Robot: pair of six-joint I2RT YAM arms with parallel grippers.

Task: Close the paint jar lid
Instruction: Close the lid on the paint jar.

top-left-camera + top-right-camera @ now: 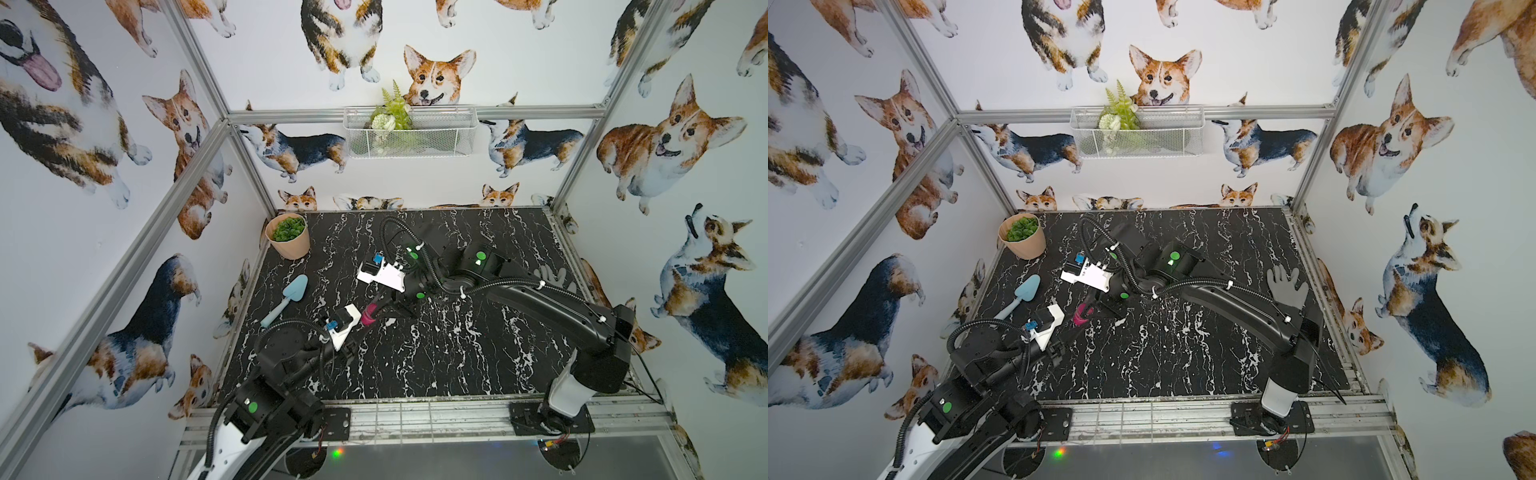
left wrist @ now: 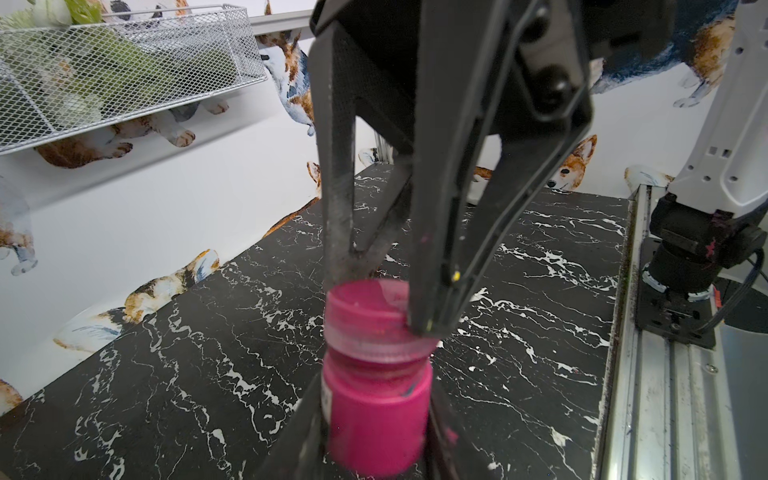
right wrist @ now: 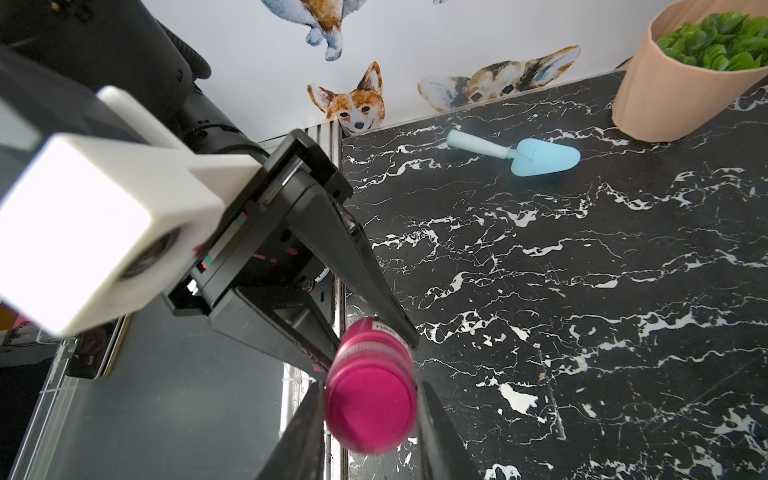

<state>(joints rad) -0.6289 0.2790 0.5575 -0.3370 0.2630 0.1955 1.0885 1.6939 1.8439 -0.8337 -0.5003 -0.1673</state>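
The pink paint jar (image 1: pixel 369 313) is held between the 2 grippers over the black marble table (image 1: pixel 457 353), left of its middle. The left gripper (image 3: pixel 370 353) is clamped on the jar's body. The right gripper (image 2: pixel 384 301) pinches the lid (image 2: pixel 365 316), which sits on the jar's mouth.

You're looking at a magenta paint jar (image 2: pixel 376 415) with a paler, see-through pink lid (image 2: pixel 365 309); the right fingers (image 2: pixel 440 208) and left fingers (image 3: pixel 353 266) are black. Your counter (image 1: pixel 457 353) is black, veined white like marble. You'll see a pale blue trowel (image 1: pixel 286 297), a peach pot (image 1: pixel 293 247) of green leaves (image 1: pixel 289 229), a grey glove (image 1: pixel 1285 286), a white mesh basket (image 1: pixel 436 133), and white walls (image 1: pixel 291 62) printed with tan, black and white corgis
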